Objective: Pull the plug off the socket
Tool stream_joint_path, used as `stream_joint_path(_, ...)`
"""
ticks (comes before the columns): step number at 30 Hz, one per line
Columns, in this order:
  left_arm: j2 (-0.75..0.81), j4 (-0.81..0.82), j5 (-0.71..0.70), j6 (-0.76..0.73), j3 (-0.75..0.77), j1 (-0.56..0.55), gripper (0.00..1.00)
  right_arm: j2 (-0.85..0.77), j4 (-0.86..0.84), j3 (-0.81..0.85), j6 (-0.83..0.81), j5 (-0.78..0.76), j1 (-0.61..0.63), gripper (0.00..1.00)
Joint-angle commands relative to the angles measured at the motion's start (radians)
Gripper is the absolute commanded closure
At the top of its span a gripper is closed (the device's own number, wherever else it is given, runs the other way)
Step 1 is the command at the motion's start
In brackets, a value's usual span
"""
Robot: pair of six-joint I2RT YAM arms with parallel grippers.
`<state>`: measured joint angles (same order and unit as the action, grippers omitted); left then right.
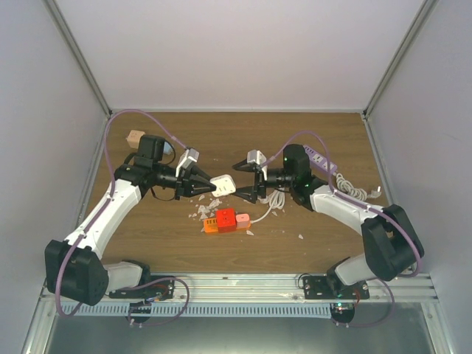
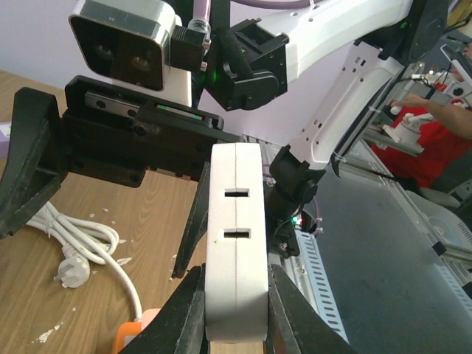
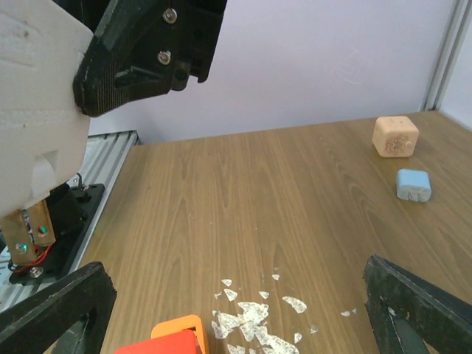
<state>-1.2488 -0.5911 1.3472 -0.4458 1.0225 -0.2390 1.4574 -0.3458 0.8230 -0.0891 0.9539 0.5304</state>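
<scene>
The white plug [image 1: 223,184] hangs in the air above the table, clear of the socket, with my left gripper [image 1: 214,186] shut on it. In the left wrist view the plug [image 2: 236,243] stands on edge between the two black fingers [image 2: 291,317], its two slots facing the camera. The orange socket [image 1: 225,220] with its red middle lies on the table just below. My right gripper [image 1: 238,180] faces the plug from the right, open wide with nothing between its fingers [image 3: 420,310]. In the right wrist view the plug [image 3: 29,110] is at the upper left and the socket [image 3: 169,339] at the bottom edge.
White flakes [image 3: 258,313] litter the wood near the socket. A tan cube [image 3: 395,136] and a light-blue cube [image 3: 413,184] sit at the far left of the table. A purple power strip [image 1: 321,158] and a coiled white cable [image 1: 354,188] lie at the right.
</scene>
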Motion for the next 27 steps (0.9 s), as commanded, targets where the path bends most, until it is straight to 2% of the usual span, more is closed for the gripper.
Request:
stream_joint_path(1, 0.020, 0.068, 0.050, 0.049, -0.022, 0.005, 1.00, -0.005, -0.102, -0.011, 0.036, -0.009, 0.014, 0.06)
stream_joint_path(5, 0.016, 0.083, 0.046, 0.057, -0.020, 0.005, 1.00, -0.013, -0.148, -0.016, 0.046, 0.038, 0.024, 0.01)
stream_joint_path(15, 0.013, 0.136, 0.041, 0.099, -0.038, 0.005, 1.00, -0.023, -0.170, -0.031, 0.050, 0.089, 0.062, 0.00)
stream_joint_path(27, 0.020, 0.145, 0.005, 0.091, -0.060, 0.002, 1.00, -0.023, -0.152, -0.010, 0.088, 0.043, 0.073, 0.01)
